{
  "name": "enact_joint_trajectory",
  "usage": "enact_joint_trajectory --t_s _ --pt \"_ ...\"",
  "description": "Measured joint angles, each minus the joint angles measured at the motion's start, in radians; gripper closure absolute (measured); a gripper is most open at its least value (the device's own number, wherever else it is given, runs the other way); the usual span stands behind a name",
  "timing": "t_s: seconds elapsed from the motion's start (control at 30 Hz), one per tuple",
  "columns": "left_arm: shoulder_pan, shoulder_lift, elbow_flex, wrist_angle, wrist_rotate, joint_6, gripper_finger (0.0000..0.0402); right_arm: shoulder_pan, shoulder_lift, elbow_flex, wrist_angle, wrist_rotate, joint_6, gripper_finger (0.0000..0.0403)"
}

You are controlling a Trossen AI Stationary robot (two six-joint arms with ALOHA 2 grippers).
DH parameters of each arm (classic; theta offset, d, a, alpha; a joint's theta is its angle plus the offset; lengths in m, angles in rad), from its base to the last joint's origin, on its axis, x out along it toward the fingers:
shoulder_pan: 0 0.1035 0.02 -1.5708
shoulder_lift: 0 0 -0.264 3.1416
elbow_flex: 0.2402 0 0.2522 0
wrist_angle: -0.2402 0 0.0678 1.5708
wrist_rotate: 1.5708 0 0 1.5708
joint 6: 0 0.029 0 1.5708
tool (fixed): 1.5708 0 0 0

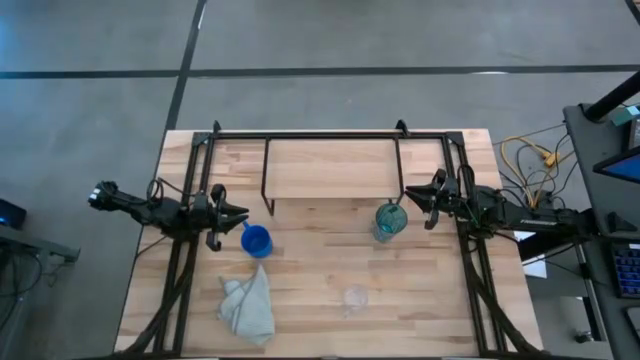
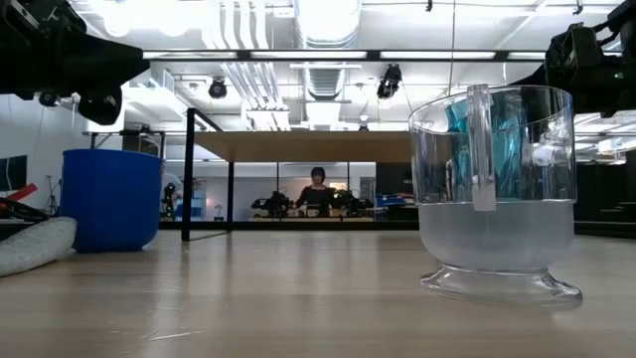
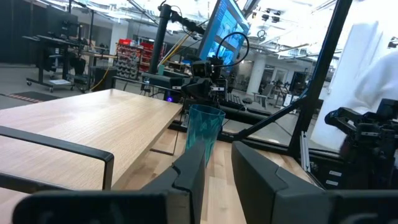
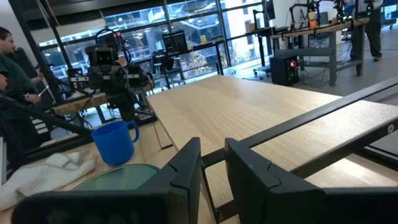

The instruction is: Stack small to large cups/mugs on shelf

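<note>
The bright blue mug (image 1: 256,240) stands upright on the table, left of centre. The teal see-through cup (image 1: 389,221) stands right of centre, and the small clear glass cup (image 1: 355,297) stands near the front; it has a handle (image 2: 481,149). The shelf (image 1: 335,165), a black wire frame with a light wooden top, stands at the back. My left gripper (image 1: 240,214) hovers just left of the blue mug with a narrow gap between its fingers. My right gripper (image 1: 412,203) hovers just right of the teal cup, whose rim (image 4: 124,177) shows below its narrowly open fingers.
A pale grey-green cloth (image 1: 248,308) lies crumpled near the front edge, left of the glass cup. Bare table lies between the cups and in front of the shelf. Cables (image 1: 530,165) and equipment stand off the table's right side. A person (image 2: 318,189) sits far behind the table.
</note>
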State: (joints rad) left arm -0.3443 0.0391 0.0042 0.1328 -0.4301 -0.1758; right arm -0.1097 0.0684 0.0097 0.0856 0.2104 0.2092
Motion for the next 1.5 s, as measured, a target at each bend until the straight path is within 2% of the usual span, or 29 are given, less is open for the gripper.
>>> enact_joint_trajectory --t_s 0.67,0.73,0.9,1.17,1.37,1.5 --pt "0.0 0.0 0.0 0.0 0.0 0.0 0.0336 0.0 0.0 0.0 0.0 0.0 0.001 0.0335" --pt "0.0 0.0 0.0 0.0 0.0 0.0 0.0336 0.0 0.0 0.0 0.0 0.0 0.057 0.0335" --pt "0.0 0.0 0.0 0.0 0.0 0.0 0.0336 0.0 0.0 0.0 0.0 -0.006 0.325 0.0335" --pt "0.0 0.0 0.0 0.014 0.0 0.0 0.0336 0.0 0.0 0.0 0.001 0.023 0.538 0.0335" --pt "0.0 0.0 0.0 0.115 -0.001 0.0 0.0336 0.0 0.0 0.0 0.017 0.026 0.634 0.0335" --pt "0.0 0.001 0.005 0.153 -0.011 -0.018 0.0336 0.0 0.003 0.0 0.165 0.026 0.611 0.0335"
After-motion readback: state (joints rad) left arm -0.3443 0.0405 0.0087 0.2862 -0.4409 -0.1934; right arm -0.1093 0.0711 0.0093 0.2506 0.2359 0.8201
